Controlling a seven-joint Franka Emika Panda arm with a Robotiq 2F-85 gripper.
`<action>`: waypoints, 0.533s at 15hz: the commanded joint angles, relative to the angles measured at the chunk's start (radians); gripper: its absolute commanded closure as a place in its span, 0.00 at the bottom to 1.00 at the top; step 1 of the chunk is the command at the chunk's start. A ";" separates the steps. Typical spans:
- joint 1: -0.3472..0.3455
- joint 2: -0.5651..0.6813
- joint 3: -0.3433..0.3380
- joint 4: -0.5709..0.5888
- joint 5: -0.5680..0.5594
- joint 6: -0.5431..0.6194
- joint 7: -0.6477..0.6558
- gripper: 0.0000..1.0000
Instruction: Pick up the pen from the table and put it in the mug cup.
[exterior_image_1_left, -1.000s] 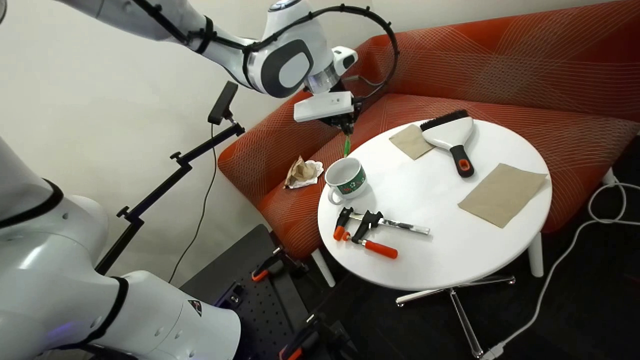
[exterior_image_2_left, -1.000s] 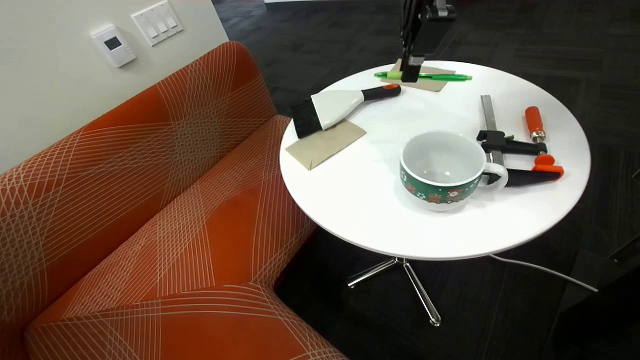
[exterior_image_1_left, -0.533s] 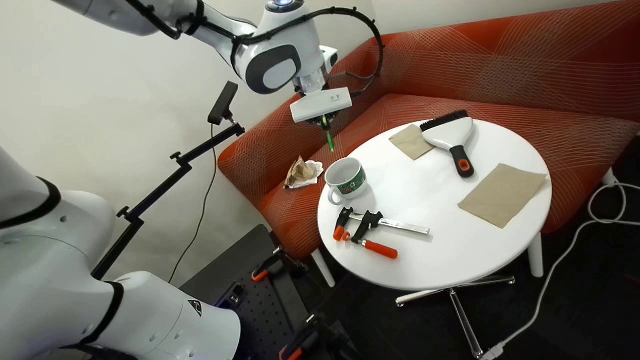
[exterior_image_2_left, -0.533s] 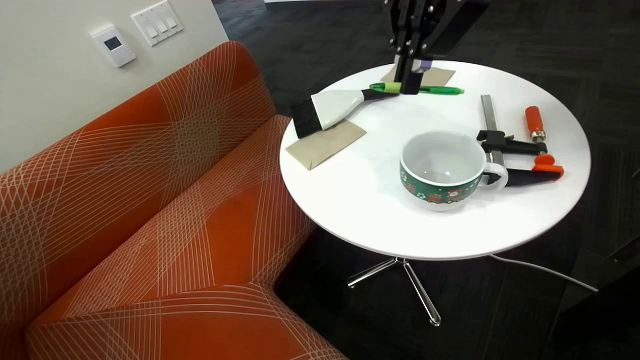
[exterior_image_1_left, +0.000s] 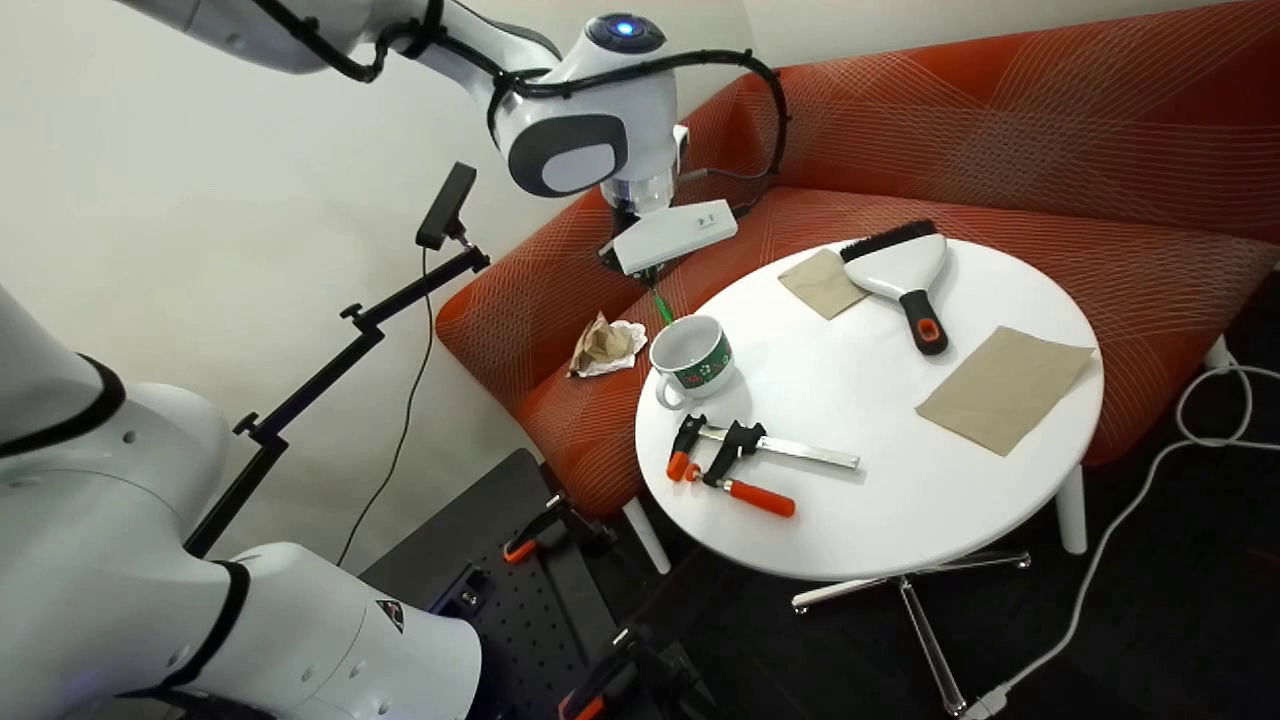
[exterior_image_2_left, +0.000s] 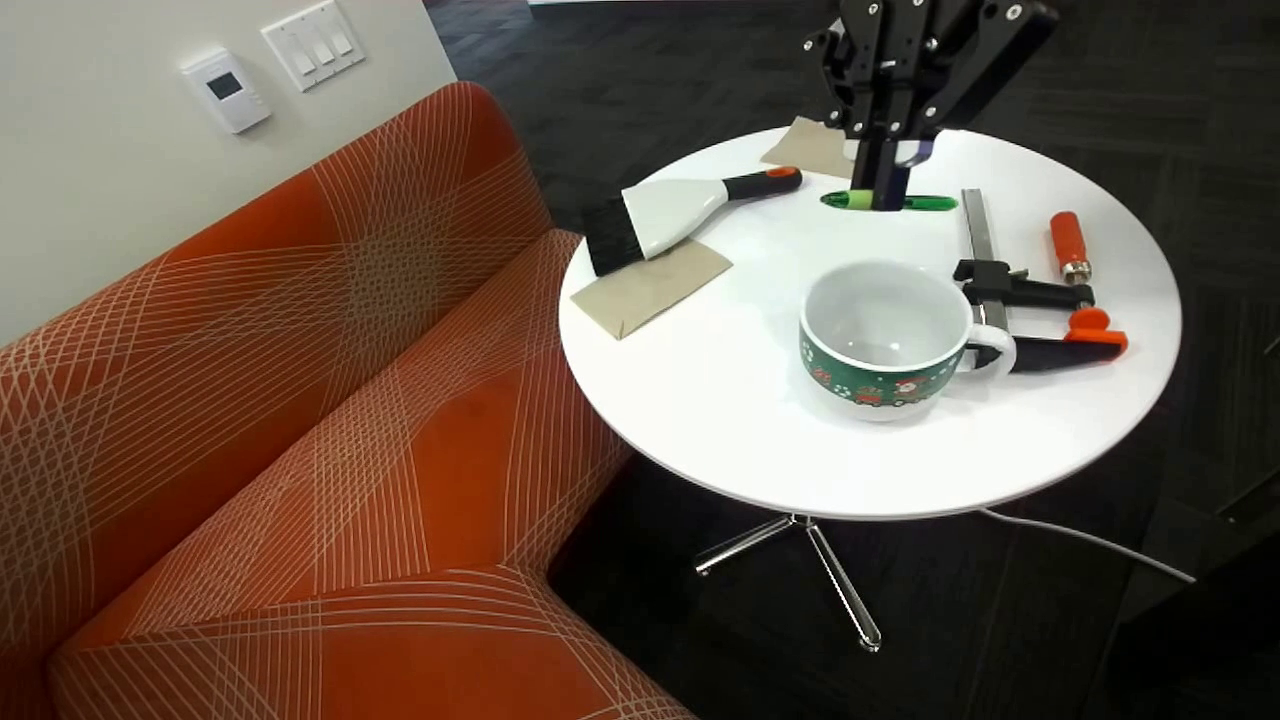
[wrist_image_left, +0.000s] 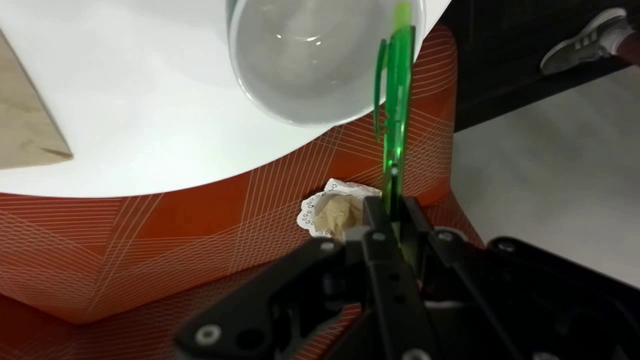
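A slim, translucent green plastic pen (wrist_image_left: 398, 90), yellow-green at its tip, was pinched by the black tool (wrist_image_left: 393, 210), jaws closed, clear of the round white worktop (exterior_image_1_left: 850, 375). Near the edge stood one white, green-banded ceramic mug (exterior_image_2_left: 868, 384); beside it lay one orange-handled metal clamp (exterior_image_1_left: 742, 443), farther off one white-and-black brush (exterior_image_1_left: 903, 272), two brown paper napkins (exterior_image_1_left: 1005, 390).

In an exterior view, the mug cup (exterior_image_2_left: 884, 335) stands on the table (exterior_image_2_left: 740, 420), the clamp (exterior_image_2_left: 1035, 293) to its right, the brush (exterior_image_2_left: 672, 212) behind left. The pen (wrist_image_left: 398, 100) is between the fingers (exterior_image_2_left: 889, 190).
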 joint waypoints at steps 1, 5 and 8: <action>0.070 0.022 -0.091 0.036 0.052 -0.089 -0.115 0.97; 0.123 0.057 -0.153 0.065 0.076 -0.139 -0.180 0.97; 0.154 0.074 -0.173 0.083 0.101 -0.127 -0.193 0.97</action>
